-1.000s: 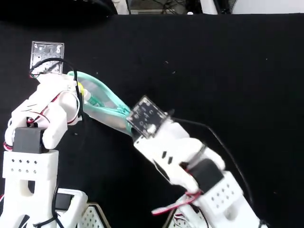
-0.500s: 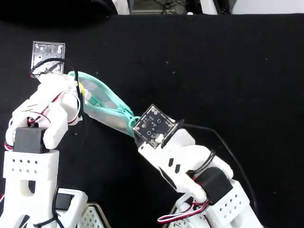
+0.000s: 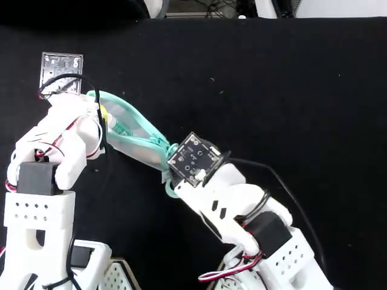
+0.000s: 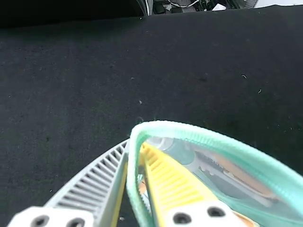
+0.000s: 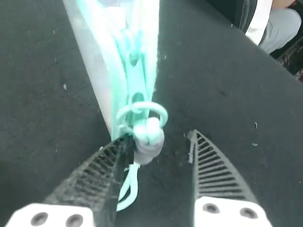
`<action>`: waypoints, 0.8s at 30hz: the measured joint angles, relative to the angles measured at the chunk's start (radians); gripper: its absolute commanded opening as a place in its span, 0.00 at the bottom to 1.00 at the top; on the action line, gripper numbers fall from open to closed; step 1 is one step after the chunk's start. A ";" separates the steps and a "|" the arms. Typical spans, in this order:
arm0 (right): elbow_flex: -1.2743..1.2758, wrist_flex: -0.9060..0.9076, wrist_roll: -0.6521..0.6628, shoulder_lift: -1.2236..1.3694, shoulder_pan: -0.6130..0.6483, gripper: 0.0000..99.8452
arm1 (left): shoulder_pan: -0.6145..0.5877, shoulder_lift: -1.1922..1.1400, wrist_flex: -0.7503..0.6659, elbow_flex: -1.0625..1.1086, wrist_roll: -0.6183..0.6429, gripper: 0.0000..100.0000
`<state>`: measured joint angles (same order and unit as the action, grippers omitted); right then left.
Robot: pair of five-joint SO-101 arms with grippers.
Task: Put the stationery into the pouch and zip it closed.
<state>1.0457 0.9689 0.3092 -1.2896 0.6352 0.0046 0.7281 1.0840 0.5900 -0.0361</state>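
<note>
Left gripper (image 4: 135, 146) pinched tight on the open rim of the mint pouch (image 4: 227, 146), one finger inside it, right gripper (image 5: 160, 142) spread open astride the zip pull (image 5: 147, 135) at the pouch's other end, on the black table (image 3: 290, 90).

Mint-green translucent pouch (image 3: 136, 136), lying diagonally, mouth open, stationery (image 4: 213, 168) inside, perhaps pens, zipper pull (image 5: 142, 118) at one end.

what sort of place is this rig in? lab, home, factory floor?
Probably a robotics lab bench. A white left arm and right arm sit side by side at a black table, working on a teal pouch, and loose cables lie past the table's far edge.
</note>
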 measured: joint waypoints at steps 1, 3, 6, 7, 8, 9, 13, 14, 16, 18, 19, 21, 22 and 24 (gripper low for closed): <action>0.008 -0.011 0.000 0.000 0.000 0.21 | 0.000 0.000 0.000 0.000 0.000 0.03; 0.025 -0.037 0.000 0.008 0.000 0.21 | 0.000 0.000 0.000 0.000 0.000 0.03; 0.038 -0.089 0.000 0.063 -0.002 0.21 | 0.000 0.000 0.000 0.000 0.000 0.03; 0.038 -0.101 0.000 0.089 -0.003 0.21 | 0.000 0.000 0.000 0.000 0.000 0.03; 0.038 -0.114 0.000 0.109 -0.003 0.21 | 0.000 0.000 0.000 0.000 0.000 0.03; 0.037 -0.121 0.000 0.124 -0.003 0.21 | 0.000 0.000 0.000 0.000 0.000 0.03; 0.023 -0.123 0.002 0.144 -0.003 0.10 | 0.000 0.000 0.000 0.000 0.000 0.03; 0.023 -0.123 0.002 0.144 -0.003 0.03 | 0.000 0.000 0.000 0.000 0.000 0.03; 0.023 -0.118 0.002 0.129 -0.003 0.03 | 0.000 0.000 0.000 0.000 0.000 0.03; 0.023 -0.097 0.002 0.095 -0.003 0.01 | 0.000 0.000 0.000 0.000 0.000 0.03; 0.023 -0.080 0.002 0.071 -0.003 0.01 | 0.000 0.000 0.000 0.000 -0.002 0.03; 0.023 -0.037 0.002 0.012 -0.003 0.01 | 0.000 0.000 0.000 0.000 -0.003 0.03; 0.023 -0.012 0.002 -0.020 -0.002 0.01 | 0.000 0.000 0.000 0.000 -0.003 0.03; 0.021 0.040 0.018 -0.092 -0.002 0.01 | 0.000 0.000 0.000 0.000 -0.003 0.03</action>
<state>1.0671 1.0088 0.3276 -1.3817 0.6337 0.0046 0.7281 1.0840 0.5900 -0.0391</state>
